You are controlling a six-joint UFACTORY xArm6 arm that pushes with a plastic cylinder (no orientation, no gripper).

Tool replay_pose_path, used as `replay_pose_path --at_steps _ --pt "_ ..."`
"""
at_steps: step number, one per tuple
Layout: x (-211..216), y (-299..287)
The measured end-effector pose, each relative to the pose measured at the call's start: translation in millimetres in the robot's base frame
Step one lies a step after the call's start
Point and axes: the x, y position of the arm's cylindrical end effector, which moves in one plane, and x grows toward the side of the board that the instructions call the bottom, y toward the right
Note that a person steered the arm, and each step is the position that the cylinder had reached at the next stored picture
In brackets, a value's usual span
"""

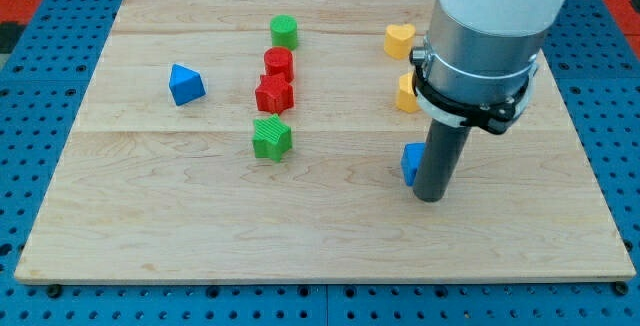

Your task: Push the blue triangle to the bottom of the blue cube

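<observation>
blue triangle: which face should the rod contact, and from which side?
No gripping here, only pushing. Put my tip against the view's-left face of the blue triangle, slightly toward the top, and push rightward and downward: the blue cube lies far right, and lower.

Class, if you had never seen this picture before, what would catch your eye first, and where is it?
The big white and grey arm at the view's upper right dominates, its dark rod ending with my tip right beside the partly hidden blue cube. Next comes the column of green cylinder, red blocks and green star in the middle, with the blue triangle alone at the left.
</observation>
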Motion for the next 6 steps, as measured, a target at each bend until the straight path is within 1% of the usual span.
replay_pose_path --at_steps 1,2,3,4,5,6 --pt "-4 -1" --pt "22 -102" --pt "-34 -197" --pt "-104 -281" --pt "-143 -354" --pt "-221 -339"
